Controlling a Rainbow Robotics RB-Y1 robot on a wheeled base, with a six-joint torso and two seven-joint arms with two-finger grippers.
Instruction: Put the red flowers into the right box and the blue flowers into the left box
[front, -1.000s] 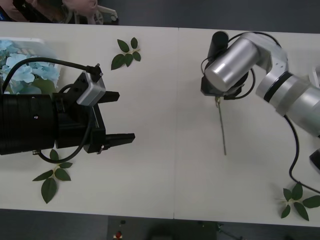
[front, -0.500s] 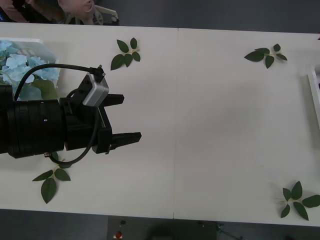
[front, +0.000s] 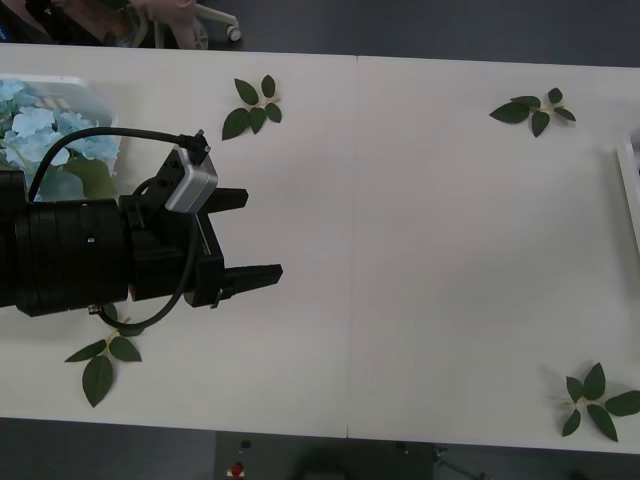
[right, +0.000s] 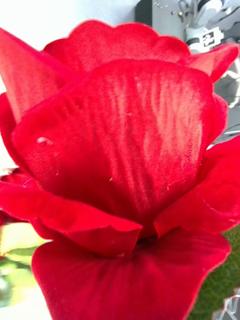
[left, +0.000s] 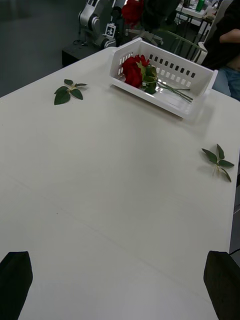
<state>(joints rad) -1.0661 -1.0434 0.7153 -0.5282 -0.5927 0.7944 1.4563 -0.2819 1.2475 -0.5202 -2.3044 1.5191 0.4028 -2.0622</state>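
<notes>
Red rose (right: 120, 165), last stem, now gone from table (front: 420, 250); left gripper (front: 245, 235) idling, fingers spread; right gripper holding a rose.

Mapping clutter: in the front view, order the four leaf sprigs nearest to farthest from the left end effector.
From the open left end effector:
1. far-left sprig
2. near-left sprig
3. far-right sprig
4. near-right sprig
</notes>
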